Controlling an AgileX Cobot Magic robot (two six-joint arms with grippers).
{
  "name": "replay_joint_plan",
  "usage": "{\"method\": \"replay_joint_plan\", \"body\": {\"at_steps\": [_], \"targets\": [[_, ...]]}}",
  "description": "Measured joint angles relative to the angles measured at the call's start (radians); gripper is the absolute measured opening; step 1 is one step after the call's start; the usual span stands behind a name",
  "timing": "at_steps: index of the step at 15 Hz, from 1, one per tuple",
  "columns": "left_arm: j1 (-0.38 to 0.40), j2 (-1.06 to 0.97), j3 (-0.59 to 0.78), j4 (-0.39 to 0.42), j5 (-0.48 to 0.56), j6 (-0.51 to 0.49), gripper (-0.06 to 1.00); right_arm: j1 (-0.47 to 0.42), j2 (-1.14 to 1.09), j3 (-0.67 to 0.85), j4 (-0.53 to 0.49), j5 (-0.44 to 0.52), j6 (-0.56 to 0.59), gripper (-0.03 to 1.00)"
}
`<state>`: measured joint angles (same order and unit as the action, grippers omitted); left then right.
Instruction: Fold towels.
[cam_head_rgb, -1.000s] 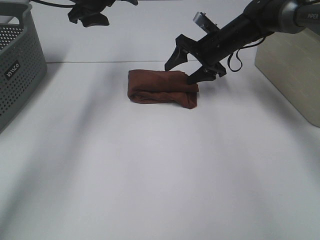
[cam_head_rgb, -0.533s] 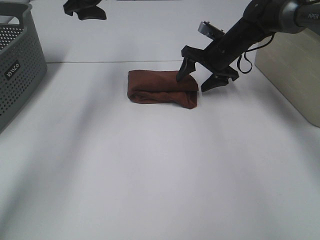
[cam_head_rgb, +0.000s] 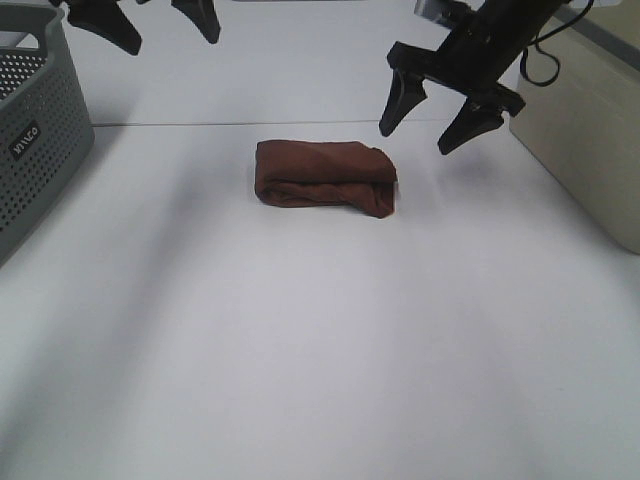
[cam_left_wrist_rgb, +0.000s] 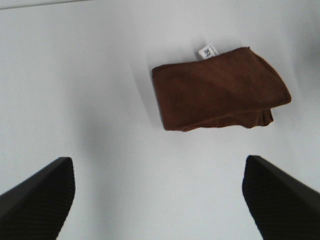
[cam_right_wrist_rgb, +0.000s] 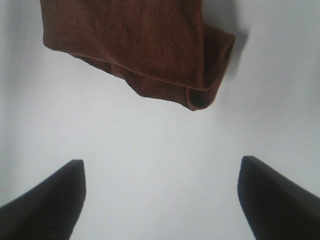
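Observation:
The maroon towel (cam_head_rgb: 325, 178) lies folded into a small thick bundle on the white table, behind the middle. It also shows in the left wrist view (cam_left_wrist_rgb: 218, 88), with its white tag (cam_left_wrist_rgb: 207, 51) sticking out of one edge, and in the right wrist view (cam_right_wrist_rgb: 137, 47). My right gripper (cam_head_rgb: 433, 118) is open and empty, raised above and to the right of the towel's right end. My left gripper (cam_head_rgb: 165, 28) is open and empty, high at the back left, well away from the towel.
A grey perforated basket (cam_head_rgb: 35, 135) stands at the left edge. A beige box (cam_head_rgb: 590, 130) stands at the right edge, close to the right arm. The white table (cam_head_rgb: 320, 350) spreads in front of the towel.
My right gripper has lifted off the towel's right end and moved up and to the right, staying open. My left gripper has risen toward the back left. The towel has stayed in place.

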<state>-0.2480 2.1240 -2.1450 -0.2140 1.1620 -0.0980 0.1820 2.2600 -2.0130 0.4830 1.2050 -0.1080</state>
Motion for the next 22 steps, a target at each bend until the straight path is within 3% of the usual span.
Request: {"method": "replay_joint_plan", "body": {"at_steps": [4,7,14,22], "targets": [[-0.034,-0.096,0.015,0.148,0.048,0.000,0.86,0.023,-0.189,0.120,-0.146,0.001,0.072,0.78],[-0.046,-0.237,0.144,0.182,0.049,0.000,0.86,0.062,-0.411,0.325,-0.226,0.003,0.097,0.78],[-0.046,-0.826,0.789,0.191,0.053,-0.007,0.85,0.070,-1.080,0.845,-0.263,0.007,0.118,0.78],[-0.046,-1.659,1.396,0.137,0.056,-0.015,0.85,0.070,-1.795,1.243,-0.359,0.010,0.078,0.78]]}}
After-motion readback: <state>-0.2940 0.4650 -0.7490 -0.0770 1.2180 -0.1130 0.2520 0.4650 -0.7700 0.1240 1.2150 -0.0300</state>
